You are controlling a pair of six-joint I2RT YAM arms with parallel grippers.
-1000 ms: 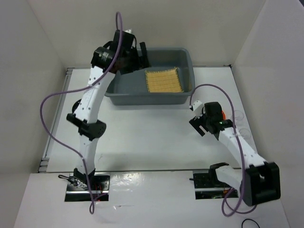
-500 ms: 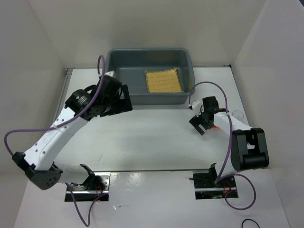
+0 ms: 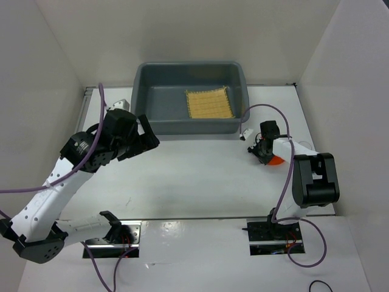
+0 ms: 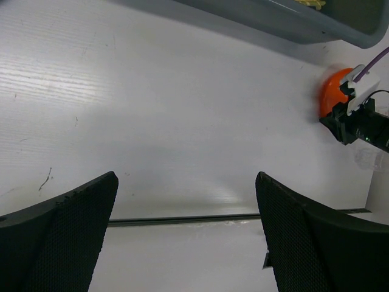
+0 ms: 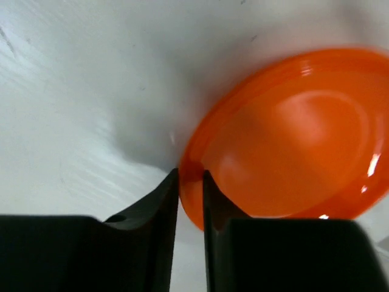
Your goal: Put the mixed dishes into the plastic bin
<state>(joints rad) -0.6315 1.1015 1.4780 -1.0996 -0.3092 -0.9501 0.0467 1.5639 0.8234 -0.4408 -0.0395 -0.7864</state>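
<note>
Your right claw (image 5: 190,177) is clamped on the rim of the small round orange plate (image 5: 285,140), low at the white bench (image 3: 194,176), near the right front corner of the large grey-blue plastic bin (image 3: 182,126). Your left claw (image 4: 185,182) hangs over the bench, its 2 fingers (image 4: 73,225) spread wide. The square tan bamboo mat (image 3: 209,103) lies in the bin's right end.
</note>
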